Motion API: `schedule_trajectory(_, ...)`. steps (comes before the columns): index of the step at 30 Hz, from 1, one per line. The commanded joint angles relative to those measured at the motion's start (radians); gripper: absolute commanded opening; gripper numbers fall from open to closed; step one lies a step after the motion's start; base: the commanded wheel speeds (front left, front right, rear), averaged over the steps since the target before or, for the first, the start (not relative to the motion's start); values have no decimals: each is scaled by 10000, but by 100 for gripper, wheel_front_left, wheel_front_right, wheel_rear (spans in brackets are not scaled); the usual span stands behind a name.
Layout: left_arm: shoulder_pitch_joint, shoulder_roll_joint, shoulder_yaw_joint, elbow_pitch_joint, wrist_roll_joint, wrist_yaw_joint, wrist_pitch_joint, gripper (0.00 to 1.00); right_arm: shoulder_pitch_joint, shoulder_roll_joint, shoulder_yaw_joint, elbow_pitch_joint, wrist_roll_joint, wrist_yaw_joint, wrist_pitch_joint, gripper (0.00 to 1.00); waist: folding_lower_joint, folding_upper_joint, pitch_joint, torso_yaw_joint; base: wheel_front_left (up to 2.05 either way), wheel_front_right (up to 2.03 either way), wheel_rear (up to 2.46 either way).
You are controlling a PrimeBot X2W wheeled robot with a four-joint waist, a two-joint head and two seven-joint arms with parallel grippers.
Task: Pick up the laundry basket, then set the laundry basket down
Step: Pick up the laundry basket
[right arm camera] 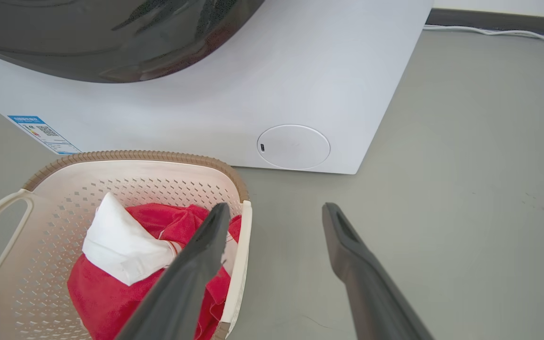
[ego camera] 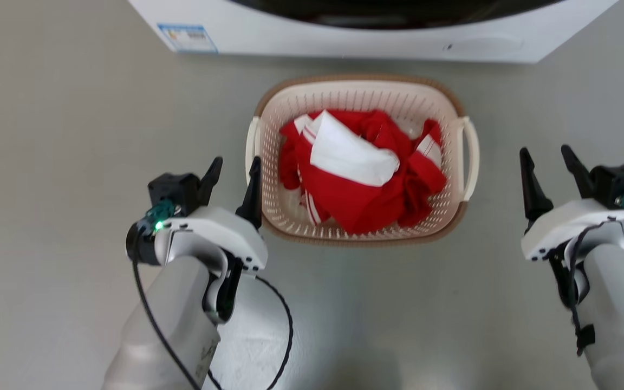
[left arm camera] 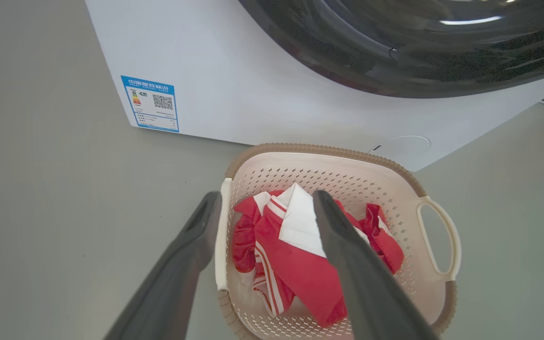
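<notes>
You see the laundry basket (ego camera: 344, 100) centre frame; your left gripper (ego camera: 235, 165), spread wide, sits at its left handle (ego camera: 251, 138), right gripper (ego camera: 545, 157), equally wide, apart at centre right

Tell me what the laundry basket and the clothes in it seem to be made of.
Laundry basket: looks like moulded plastic, cream, slightly glossy, with regular holes in stiff walls. Its brown rim: woven-look ribbing, probably plastic too, matte. Red and white clothes: soft fabric, matte, crumpled in folds.

Bright, even light, soft shadows, glare on the dark washer door (left arm camera: 418, 47).
</notes>
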Motion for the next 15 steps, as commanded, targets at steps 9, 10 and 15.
schedule_trajectory(9, -1073, 165, -244, 424, -345, 322, -105, 100, -539, -212, 463, 3, 212, 60, -138, 100, -1, 0, 1255, 178, 0, 0, 0)
schedule_trajectory(10, -1162, 165, -257, 452, -372, 346, -105, 100, -586, -224, 491, 1, 229, 60, -138, 100, -1, 0, 1349, 181, 0, 0, 0)
schedule_trajectory(15, -1493, 165, -350, 516, -482, 411, -105, 100, -779, -302, 651, 83, 326, 60, -138, 100, -1, 0, 1756, 208, 0, 0, 0)
